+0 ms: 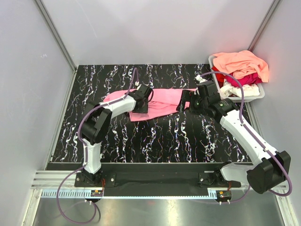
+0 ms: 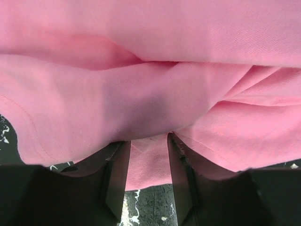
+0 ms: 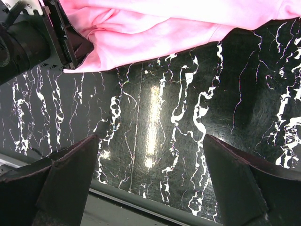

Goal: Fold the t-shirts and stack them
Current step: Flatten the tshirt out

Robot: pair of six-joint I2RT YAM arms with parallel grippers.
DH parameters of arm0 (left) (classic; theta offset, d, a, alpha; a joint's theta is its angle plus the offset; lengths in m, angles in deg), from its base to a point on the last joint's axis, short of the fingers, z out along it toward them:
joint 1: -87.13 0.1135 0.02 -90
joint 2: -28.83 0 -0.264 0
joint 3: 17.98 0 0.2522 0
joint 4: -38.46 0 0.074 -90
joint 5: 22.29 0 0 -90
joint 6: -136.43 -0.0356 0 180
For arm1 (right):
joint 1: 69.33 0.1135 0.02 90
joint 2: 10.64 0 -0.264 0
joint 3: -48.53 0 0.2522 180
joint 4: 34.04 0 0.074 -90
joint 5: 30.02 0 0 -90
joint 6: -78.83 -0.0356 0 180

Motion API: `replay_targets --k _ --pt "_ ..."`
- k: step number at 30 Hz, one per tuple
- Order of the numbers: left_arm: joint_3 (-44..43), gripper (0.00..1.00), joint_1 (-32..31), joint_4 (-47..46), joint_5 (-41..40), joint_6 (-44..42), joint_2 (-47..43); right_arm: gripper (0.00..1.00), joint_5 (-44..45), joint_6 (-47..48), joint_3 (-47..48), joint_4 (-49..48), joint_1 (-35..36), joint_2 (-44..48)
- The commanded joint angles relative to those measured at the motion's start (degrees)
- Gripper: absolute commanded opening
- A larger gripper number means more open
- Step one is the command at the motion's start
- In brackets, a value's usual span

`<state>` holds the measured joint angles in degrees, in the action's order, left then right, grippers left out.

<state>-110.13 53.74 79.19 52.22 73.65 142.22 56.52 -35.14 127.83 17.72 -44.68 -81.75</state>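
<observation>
A bubblegum pink t-shirt [image 1: 162, 101] lies spread across the middle of the black marbled table [image 1: 164, 136]. My left gripper [image 1: 141, 107] is at its near left edge. In the left wrist view the pink cloth [image 2: 150, 84] fills the frame and its edge lies flat between the two fingers [image 2: 117, 174], which stand apart around it; the tips are hidden under a fold. My right gripper [image 1: 184, 102] hovers at the shirt's right end, wide open [image 3: 150, 141] over bare table, with the pink shirt [image 3: 155, 23] ahead of it. Peach-orange [image 1: 242, 63], crimson [image 1: 247, 78] and white [image 1: 233, 89] tees lie heaped at the back right.
The heaped tees sit in a grey tub [image 1: 260, 94] at the table's back right corner, close behind the right arm. White walls enclose the table on three sides. A metal rail [image 1: 155, 190] runs along the near edge by the arm bases.
</observation>
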Motion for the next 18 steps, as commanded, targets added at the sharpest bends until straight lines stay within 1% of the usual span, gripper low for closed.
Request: replay_targets --k 1,3,6,7,8,11,15,18 --pt "-1.24 0.42 -0.45 -1.29 -2.09 -0.50 0.26 1.00 1.79 1.11 -0.06 -0.29 0.05 0.71" --pt "-0.98 0.40 -0.36 -1.38 -2.88 -0.42 0.17 1.00 1.88 1.03 -0.23 -0.47 -0.03 0.71" --pt "-1.76 0.30 -0.45 -1.04 -4.19 -1.12 0.08 1.00 1.88 0.94 -0.41 -0.47 -0.03 0.62" --pt "-2.29 0.20 -0.45 -0.25 -4.72 -1.82 0.17 0.99 1.97 1.11 -0.41 -0.56 0.05 0.62" --pt "-3.51 0.14 -0.36 0.11 -5.34 -2.26 0.26 1.00 1.97 1.11 -0.50 -0.47 -0.03 0.62" --pt "-5.62 0.00 -0.45 1.51 -6.05 -4.01 0.61 1.00 2.15 1.20 -0.50 -0.47 -0.03 0.54" --pt "-7.39 0.00 -0.36 3.35 -5.96 -5.51 0.17 0.99 2.93 1.64 -0.41 -0.29 -0.03 0.62" --pt "-8.53 0.00 -0.01 7.04 -7.36 -6.04 -3.86 1.00 4.77 2.08 0.11 0.15 -0.03 0.97"
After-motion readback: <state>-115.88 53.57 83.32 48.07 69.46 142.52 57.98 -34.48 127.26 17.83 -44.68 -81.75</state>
